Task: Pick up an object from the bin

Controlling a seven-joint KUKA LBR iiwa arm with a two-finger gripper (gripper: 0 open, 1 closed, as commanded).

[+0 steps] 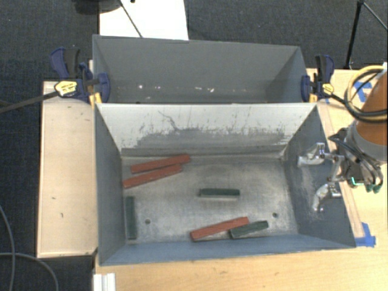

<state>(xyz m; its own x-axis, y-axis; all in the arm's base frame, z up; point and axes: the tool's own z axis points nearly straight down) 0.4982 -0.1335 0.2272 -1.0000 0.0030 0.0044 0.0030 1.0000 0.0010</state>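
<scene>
My gripper (315, 177) hangs over the bin's right sloping wall, its two silvery fingers spread apart with nothing between them. Nearest to it on the bin floor lies a short dark green bar (248, 229) at the front, touching the end of a longer reddish-brown bar (218, 228). Another dark green bar (219, 193) lies flat near the middle of the floor, well left of the gripper.
Two reddish-brown bars (154, 170) lie side by side at the back left. A dark green bar (130, 217) rests along the left wall. The arm with its orange cover stands past the bin's right rim.
</scene>
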